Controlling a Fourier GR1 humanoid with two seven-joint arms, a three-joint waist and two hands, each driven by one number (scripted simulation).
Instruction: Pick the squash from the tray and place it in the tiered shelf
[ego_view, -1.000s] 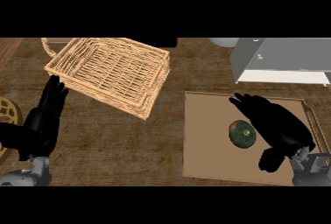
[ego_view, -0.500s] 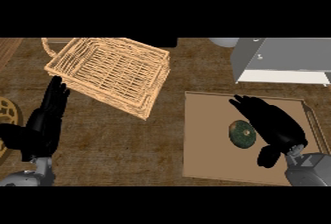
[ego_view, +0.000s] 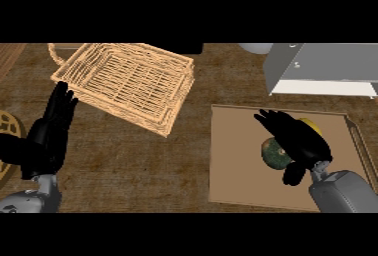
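The right hand's (ego_view: 299, 142) fingers (ego_view: 272, 120) lie nearly straight and spread, pointing up and left across the squash (ego_view: 273, 152), the thumb hanging toward the view's bottom; whether they touch it I cannot tell. The squash sits mid-tray (ego_view: 240, 182), a rounded, dark green face with a brownish centre showing left of the palm, its long axis hidden by the hand. Outward lie the flat tan tray, the grained brown counter (ego_view: 148, 165), a woven wicker basket (ego_view: 125, 82), the grey boxy tiered shelf (ego_view: 325, 70), and the left hand (ego_view: 46, 137) resting open at the left edge.
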